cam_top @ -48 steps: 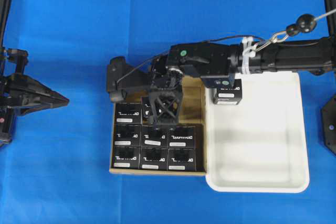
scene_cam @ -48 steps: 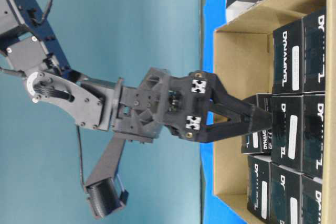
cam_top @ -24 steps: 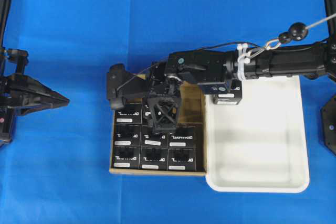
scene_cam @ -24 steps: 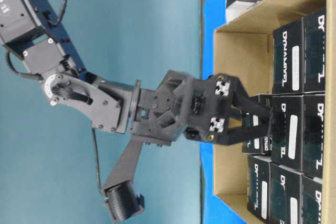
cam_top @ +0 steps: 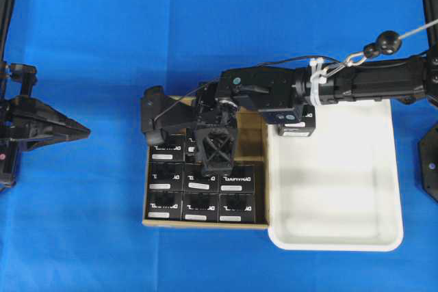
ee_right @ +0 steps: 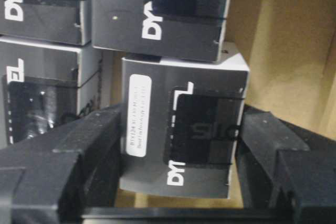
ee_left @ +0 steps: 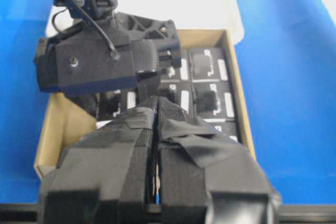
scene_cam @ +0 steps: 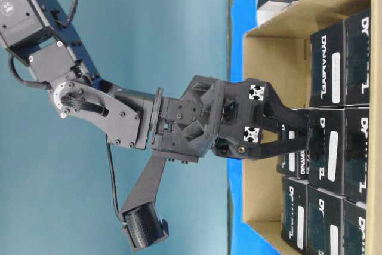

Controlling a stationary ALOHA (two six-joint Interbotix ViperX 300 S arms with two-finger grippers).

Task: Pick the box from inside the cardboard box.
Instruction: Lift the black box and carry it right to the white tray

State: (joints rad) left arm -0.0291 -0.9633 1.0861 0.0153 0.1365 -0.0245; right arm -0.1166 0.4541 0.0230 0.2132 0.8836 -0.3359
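At centre frame, the right gripper (ee_right: 181, 192) straddles a small black cube-like box (ee_right: 184, 124) in the shallow brown cardboard box (cam_top: 252, 128), jaws partly open, one finger on either side; contact cannot be told.

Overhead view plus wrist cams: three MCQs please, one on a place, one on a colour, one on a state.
1. In the overhead view, where is the white tray relative to the cardboard box?
A. To its left
B. Directly to its right
C. Stacked on top of it

2. What colour is the table cover?
A. Blue
B. Green
C. Grey

3. What state is the left gripper in?
A. Clamped on a black box
B. Wide open
C. Shut and empty

Answers:
1. B, the tray sits against the carton's right side.
2. A, blue cloth surrounds everything.
3. C, the left wrist view shows the taped fingers pressed together with nothing between them.
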